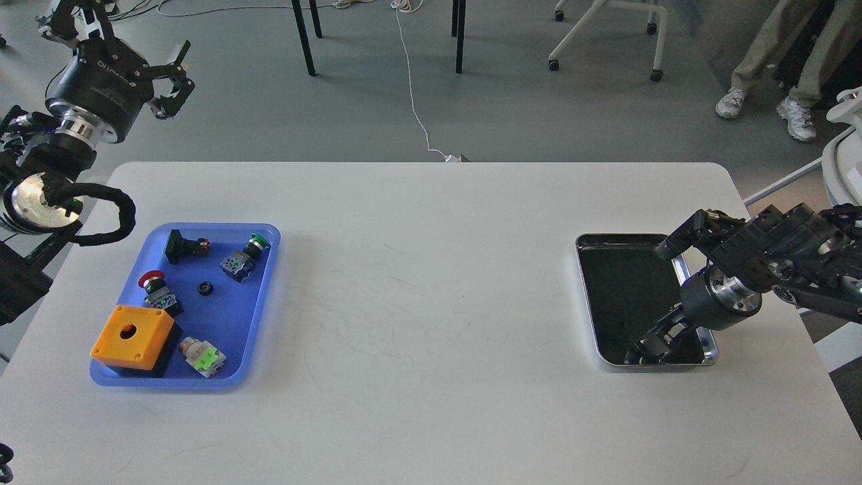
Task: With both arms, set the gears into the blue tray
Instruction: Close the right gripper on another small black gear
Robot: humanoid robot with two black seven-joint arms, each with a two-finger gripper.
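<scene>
1. White surface [431, 303] — a rounded-corner top carrying two trays, one at each side, well apart.
2. Blue tray [261, 303], at the left of the surface; rectangular, with a raised rim.
3. Gear [205, 289] — one small black toothed wheel lying flat near the middle of the blue tray, clear of the other parts around it.
4. Orange box [133, 340] with a round hole in its top, in the tray's near-left corner.
5. Red-capped push-button [156, 286], just behind the orange box.
6. Green-capped push-button [246, 256], toward the tray's far-right corner.
7. Black part [183, 246], lying along the tray's far edge.
8. Pale part with a green end [202, 356], just right of the orange box, near the front rim.
9. Silver tray [673, 266], at the right of the surface; shiny rim, dark inside.
10. Left gripper [172, 87], raised above the floor beyond the surface's far-left corner, well apart from the blue tray; its jaws stand spread wide, holding nothing.
11. Right gripper [646, 350], reaching down into the near end of the silver tray; seen dark against the dark tray floor, its jaws about half open.
</scene>
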